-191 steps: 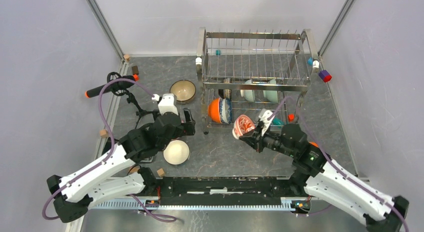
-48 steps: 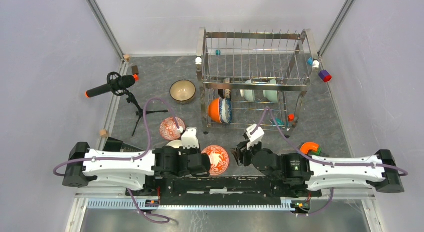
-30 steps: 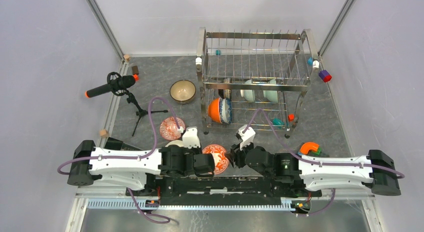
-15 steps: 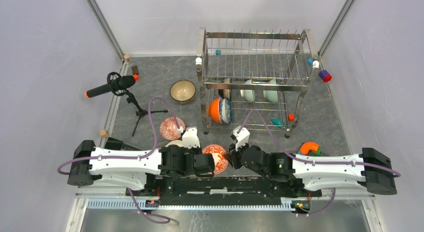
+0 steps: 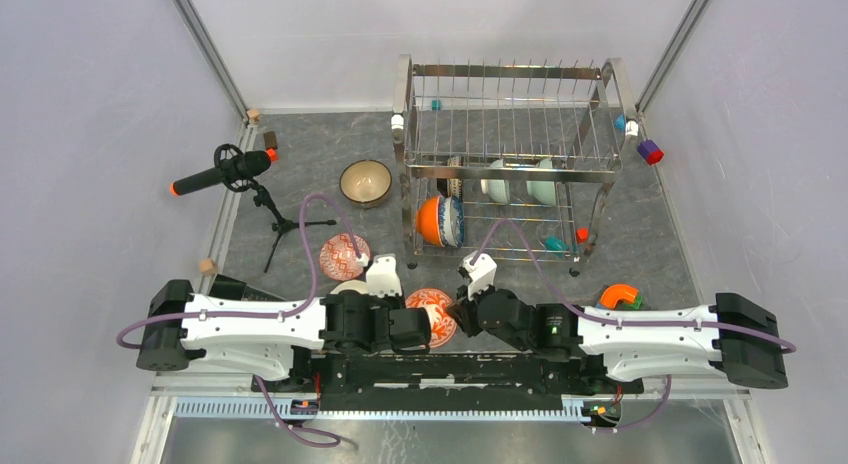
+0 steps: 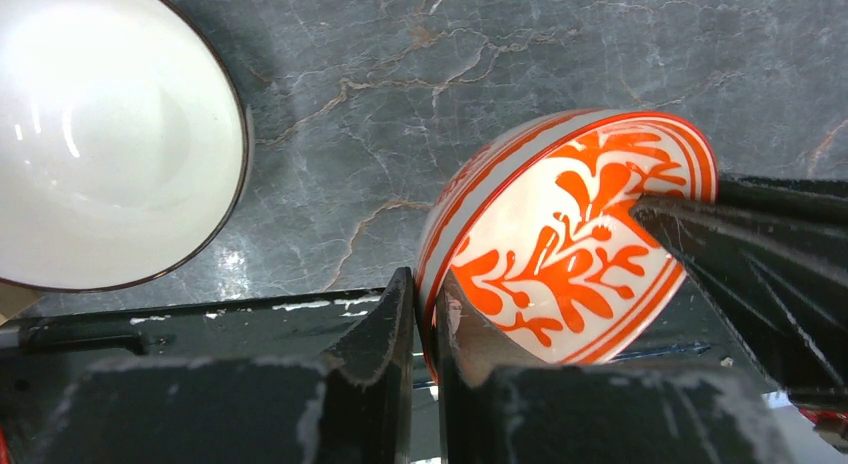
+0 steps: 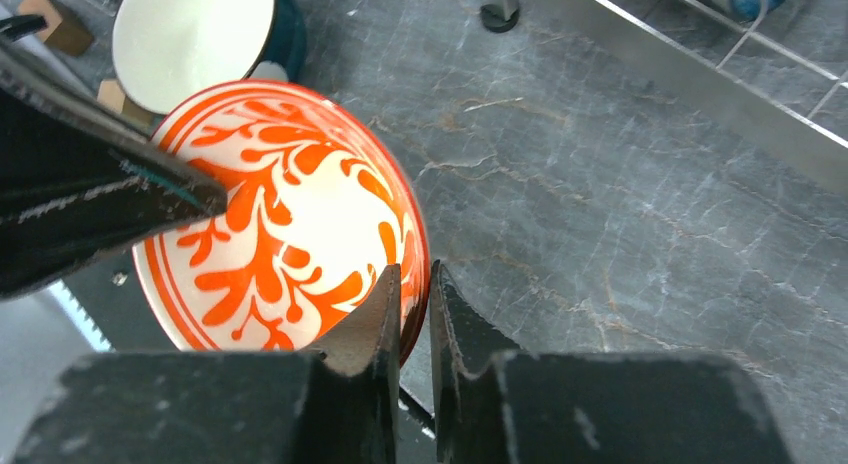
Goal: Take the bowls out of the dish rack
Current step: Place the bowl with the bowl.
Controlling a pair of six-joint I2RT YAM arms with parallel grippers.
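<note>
A red-and-white patterned bowl point(image 5: 432, 317) hangs tilted between my two grippers at the near edge of the table. My left gripper point(image 6: 425, 304) is shut on its left rim, and the bowl point(image 6: 560, 254) fills part of the view beyond it. My right gripper point(image 7: 415, 294) is shut on the opposite rim of the same bowl point(image 7: 270, 214). The dish rack point(image 5: 510, 134) stands at the back. Its lower tier holds an orange bowl point(image 5: 430, 221), a blue-and-white bowl point(image 5: 453, 221) and two pale green bowls point(image 5: 497, 181).
On the table left of the rack sit a tan bowl point(image 5: 365, 182), a second red patterned bowl point(image 5: 344, 256) and a white bowl point(image 6: 100, 134), partly under my left arm. A microphone on a tripod point(image 5: 222, 171) stands far left. An orange toy point(image 5: 620, 296) lies right.
My right gripper carried the patterned bowl left and toward the near edge. The left gripper moved across and down and closed on the bowl.
</note>
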